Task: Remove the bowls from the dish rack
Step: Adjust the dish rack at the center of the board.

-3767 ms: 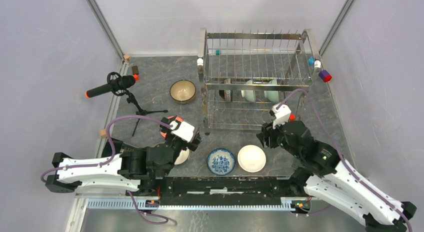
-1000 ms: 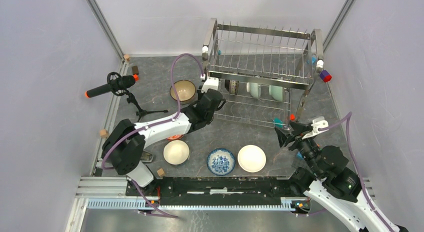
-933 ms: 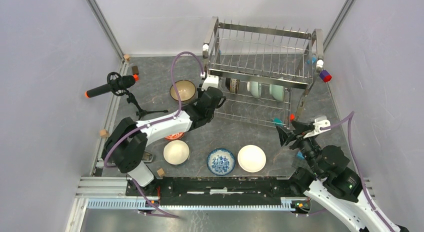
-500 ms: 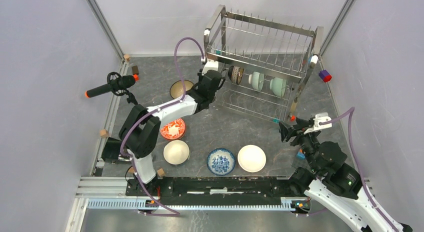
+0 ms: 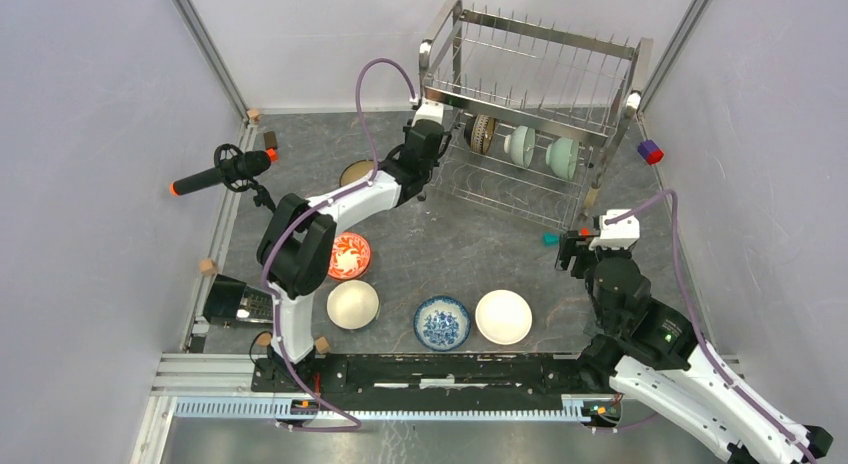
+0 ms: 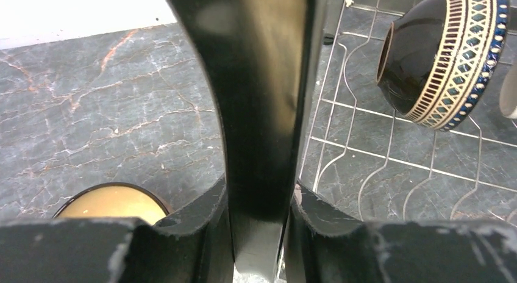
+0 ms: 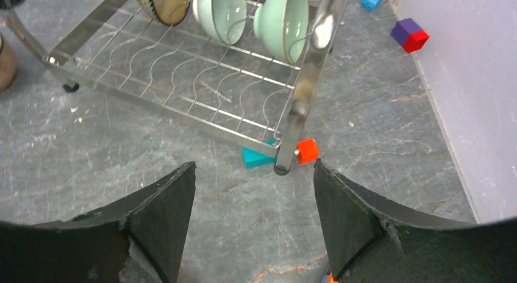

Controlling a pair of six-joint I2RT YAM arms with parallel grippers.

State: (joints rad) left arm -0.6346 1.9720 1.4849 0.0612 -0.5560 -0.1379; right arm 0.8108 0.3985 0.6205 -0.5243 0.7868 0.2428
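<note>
The dish rack [image 5: 540, 74] stands skewed at the back right. Its lower tier holds a dark patterned bowl [image 5: 483, 134] [image 6: 439, 57] and two pale green bowls [image 5: 518, 144] [image 5: 562, 156] [image 7: 222, 14], all on edge. My left gripper [image 5: 425, 146] [image 6: 259, 191] is shut on the rack's front left leg [image 6: 262, 100]. My right gripper [image 5: 572, 249] [image 7: 253, 167] is open and holds nothing, just short of the rack's front right leg [image 7: 305, 106]. On the table sit a tan bowl [image 5: 352, 172] [image 6: 113, 204], a red patterned bowl [image 5: 348, 256], a cream bowl [image 5: 353, 304], a blue-and-white bowl [image 5: 442, 322] and a white bowl [image 5: 503, 316].
A microphone on a small stand [image 5: 225, 171] is at the left. A teal block [image 7: 259, 156] and an orange block [image 7: 308, 150] lie at the rack's right leg. A purple-and-red block [image 7: 408, 35] sits near the right wall. The left arm spans the table's middle left.
The rack has swung toward the back, its left end carried back and right by my left gripper. My right gripper has opened wider and turned to face the rack's right leg.
</note>
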